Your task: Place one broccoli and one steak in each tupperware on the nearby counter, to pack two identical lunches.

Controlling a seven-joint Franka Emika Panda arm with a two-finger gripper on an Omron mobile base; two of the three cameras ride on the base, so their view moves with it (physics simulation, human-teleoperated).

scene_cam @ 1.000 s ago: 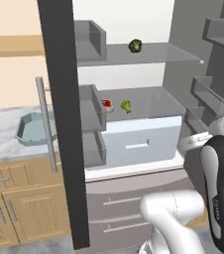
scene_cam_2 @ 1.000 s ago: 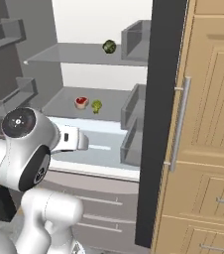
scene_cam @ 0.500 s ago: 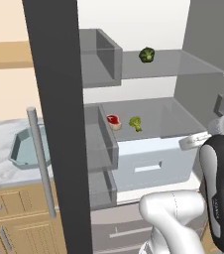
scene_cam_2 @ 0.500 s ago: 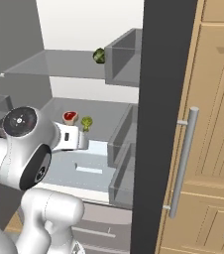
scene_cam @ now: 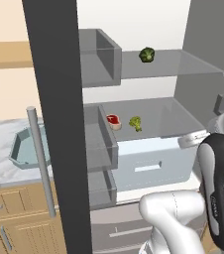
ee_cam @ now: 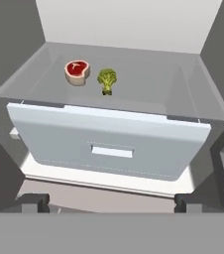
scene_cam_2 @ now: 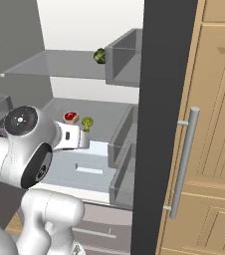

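Steak [ee_cam: 77,72], round and red, lies beside knobbly green broccoli [ee_cam: 106,79] on smooth grey shelf [ee_cam: 148,84]; tool [ee_cam: 111,202] spread wide, empty.

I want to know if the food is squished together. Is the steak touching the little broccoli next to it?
Apart. The hand view shows bare shelf between the steak and the broccoli.

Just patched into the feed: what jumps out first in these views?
An open fridge: a red steak and a broccoli lie side by side on the glass shelf above the white drawer. Another broccoli sits on the shelf above. The gripper hangs open facing the drawer.
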